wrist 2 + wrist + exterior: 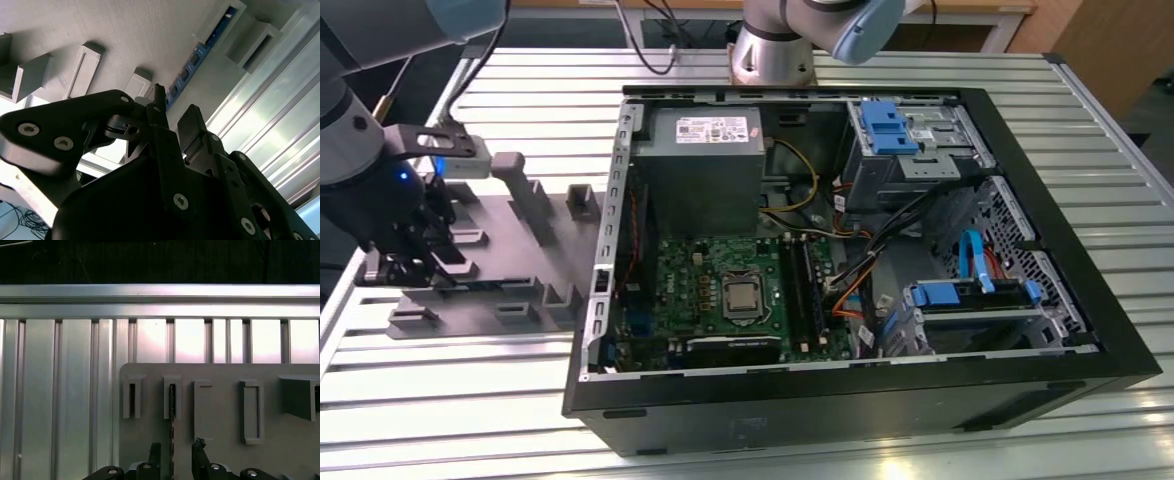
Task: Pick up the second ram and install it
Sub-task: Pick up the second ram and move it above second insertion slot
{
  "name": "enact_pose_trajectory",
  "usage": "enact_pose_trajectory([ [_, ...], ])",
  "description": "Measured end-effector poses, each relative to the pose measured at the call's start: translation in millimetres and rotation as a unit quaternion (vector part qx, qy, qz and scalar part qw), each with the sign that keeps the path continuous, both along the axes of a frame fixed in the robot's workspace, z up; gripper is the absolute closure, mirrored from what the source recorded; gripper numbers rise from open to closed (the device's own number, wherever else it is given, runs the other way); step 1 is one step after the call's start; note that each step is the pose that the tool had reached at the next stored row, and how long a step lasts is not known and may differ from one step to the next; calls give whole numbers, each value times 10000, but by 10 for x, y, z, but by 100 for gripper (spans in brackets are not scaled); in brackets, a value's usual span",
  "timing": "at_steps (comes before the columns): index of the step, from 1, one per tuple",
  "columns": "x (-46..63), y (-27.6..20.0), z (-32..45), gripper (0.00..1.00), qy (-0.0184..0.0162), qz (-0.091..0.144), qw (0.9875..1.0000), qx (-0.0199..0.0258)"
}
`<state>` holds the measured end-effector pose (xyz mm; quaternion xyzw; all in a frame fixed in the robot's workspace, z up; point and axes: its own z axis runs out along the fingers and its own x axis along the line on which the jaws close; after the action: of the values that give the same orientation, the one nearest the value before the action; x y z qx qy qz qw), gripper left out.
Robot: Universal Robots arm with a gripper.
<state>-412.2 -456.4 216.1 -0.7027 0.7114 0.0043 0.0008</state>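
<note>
While the gripper hangs over the grey fixture at the exterior view's left, well apart from the open computer case, we log the pick-up half of the task as the step in hand; installation is not begun. The second ram stands on its long edge in the fixture, one end seated in a narrow upright slot block, and reads as a thin dark line in the first wrist view. Its flanking fingertips are spread, one on each side of the stick, with a gap showing on both sides. We see no contact, so nothing is pinched. The stick sits somewhat nearer one fingertip than the other. In the second wrist view the second ram runs along the fixture towards the gap between the two black fingers, which agrees. Whether the tips are low enough to meet the board's flat faces we cannot tell. Our judgement is that the next move calls for a square, centred closure on those faces, firm enough to hold without tilting. It then calls for a straight pull along the slot so the stick does not bind, before any carry towards the green motherboard inside the case.
</note>
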Motion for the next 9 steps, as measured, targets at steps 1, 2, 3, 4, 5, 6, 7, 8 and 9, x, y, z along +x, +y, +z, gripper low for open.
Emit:
enact_pose_trajectory([
  [1,0,0,-12,62,0,0,10000,0],
  [2,0,0,-22,62,0,0,10000,0],
  [3,0,0,-33,62,0,0,10000,0],
  [4,0,0,-43,62,0,0,10000,0],
  [5,0,0,-53,62,-1,1,10000,0],
  [6,0,0,-64,62,-1,2,10000,0],
  [7,0,0,-74,62,-2,4,10000,0],
  [8,0,0,-86,62,-2,4,10000,0],
  [9,0,0,-97,62,-3,5,10000,0],
])
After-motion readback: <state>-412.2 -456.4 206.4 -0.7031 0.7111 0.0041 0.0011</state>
